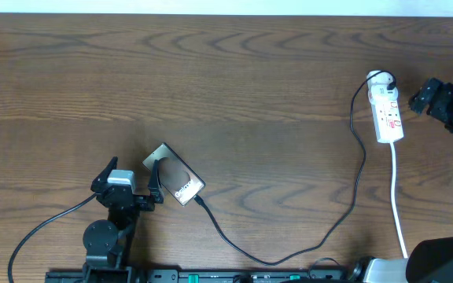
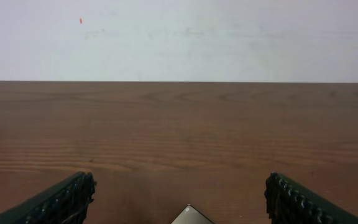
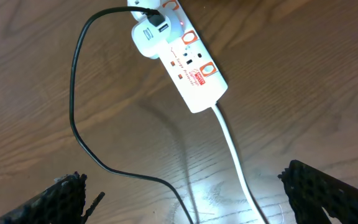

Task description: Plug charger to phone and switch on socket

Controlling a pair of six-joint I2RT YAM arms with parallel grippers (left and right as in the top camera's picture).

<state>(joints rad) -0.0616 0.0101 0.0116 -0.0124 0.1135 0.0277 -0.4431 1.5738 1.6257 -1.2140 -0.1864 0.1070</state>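
The phone (image 1: 177, 177), bronze with white lettering, lies diagonally at the front left. One corner of it shows in the left wrist view (image 2: 191, 217). My left gripper (image 1: 130, 176) is open wide beside the phone, its right finger over the phone's left part. The charger cable (image 1: 359, 161) runs from a white adapter in the socket strip (image 1: 388, 112) round to the phone's lower end, where its tip meets the edge. My right gripper (image 1: 420, 97) is open and empty just right of the strip. In the right wrist view the strip (image 3: 191, 68) lies ahead of the open fingers (image 3: 197, 199), and a red switch glows.
The strip's white cord (image 1: 399, 208) runs to the front edge at the right. A black arm cable (image 1: 46, 224) trails at the front left. Arm bases stand along the front edge (image 1: 211, 275). A white wall (image 2: 179, 37) rises behind the table's far edge.
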